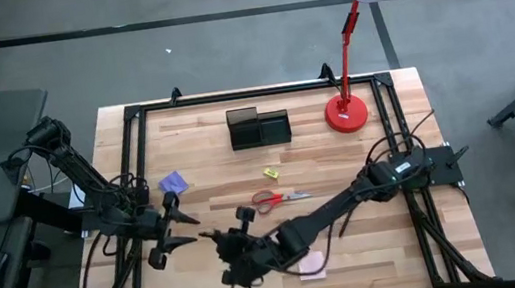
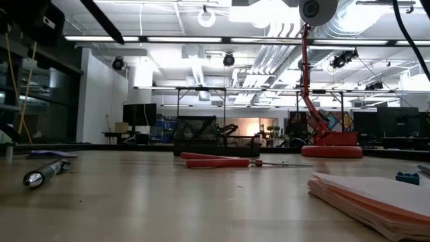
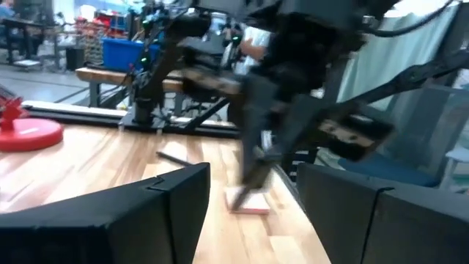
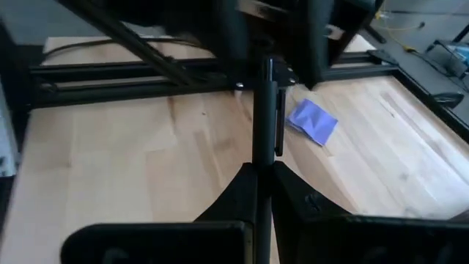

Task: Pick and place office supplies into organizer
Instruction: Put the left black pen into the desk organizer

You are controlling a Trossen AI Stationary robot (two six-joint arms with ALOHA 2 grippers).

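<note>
My right gripper (image 4: 262,167) is shut on a thin dark pen (image 4: 265,110) and holds it above the table's near left part (image 1: 218,238). The pen's far end points at my left gripper (image 1: 187,230), whose fingers stand open (image 3: 253,172) close around it; I cannot tell whether they touch it. The black organizer (image 1: 258,127) stands at the far middle. Red-handled scissors (image 1: 280,198), a yellow piece (image 1: 270,173), a purple note pad (image 1: 173,182) and a pink note pad (image 1: 312,266) lie flat on the wood. Another pen (image 2: 47,171) lies on the table in the low view. My right gripper pinches the pen's near part (image 4: 262,150) between its two shut fingers. The pen lies along the fingers and sticks out ahead of them. The fingers come from the table's right, slanting a little downward. The pen is lifted clear of the table.
A red desk lamp stands with its round base (image 1: 346,113) at the far right, beside the organizer. A black frame (image 1: 132,116) runs around the table's edge. My right arm (image 1: 347,202) stretches low across the near half, over the pink pad.
</note>
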